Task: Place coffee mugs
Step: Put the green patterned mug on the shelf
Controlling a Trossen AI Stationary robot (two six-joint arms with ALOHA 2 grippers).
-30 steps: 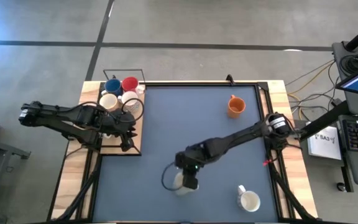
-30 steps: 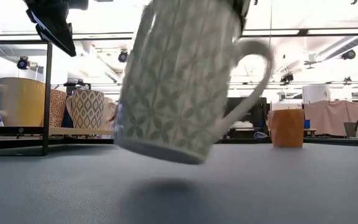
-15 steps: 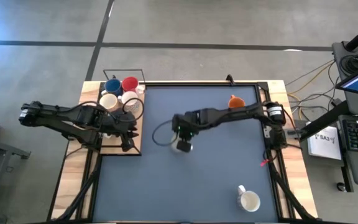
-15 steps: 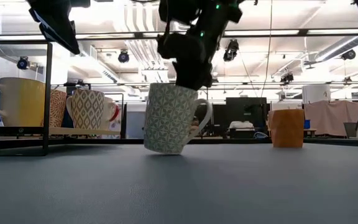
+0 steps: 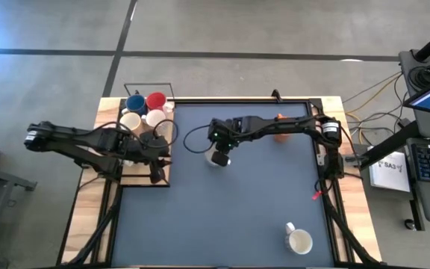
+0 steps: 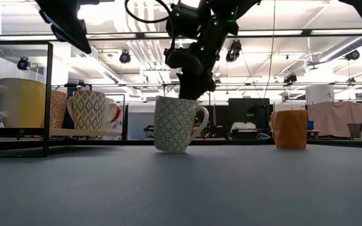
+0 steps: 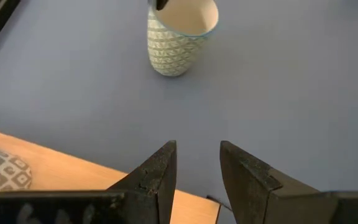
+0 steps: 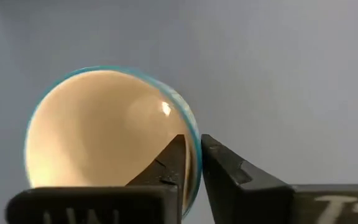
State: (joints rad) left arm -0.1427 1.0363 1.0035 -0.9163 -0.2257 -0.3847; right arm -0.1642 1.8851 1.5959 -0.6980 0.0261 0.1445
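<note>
A green-and-white patterned coffee mug (image 5: 220, 156) (image 6: 178, 123) (image 7: 179, 37) is left of the table's middle, nearly upright, its handle pointing right in the low view. My right gripper (image 5: 222, 143) (image 8: 193, 155) is shut on it from above. My left gripper (image 5: 156, 169) (image 7: 197, 163) is open and holds nothing, hovering over the near end of the wooden rack board at the table's left. An orange mug (image 6: 291, 129) stands near the far right, half hidden under the right arm in the high view. A white mug (image 5: 298, 240) stands near the near edge. My right gripper pinches the mug's rim (image 8: 193, 138), one finger (image 8: 169, 163) inside the cup and the other (image 8: 229, 173) outside the wall. It comes from above, pointing down. The mug hangs almost upright with its base at table level; whether it rests there I cannot tell.
On the rack at the left stand a blue mug (image 5: 135, 104), a red one (image 5: 155, 100), a cream one (image 5: 130, 122) and a white one (image 5: 155, 117). The low view shows a yellow mug (image 6: 17, 102) and patterned mugs (image 6: 90, 110) there. A black frame edges the grey mat (image 5: 260, 217).
My right gripper has carried the patterned mug from the near middle of the table toward the far edge. The mug was lifted clear and strongly tilted; now it is nearly upright with its base at the table surface.
</note>
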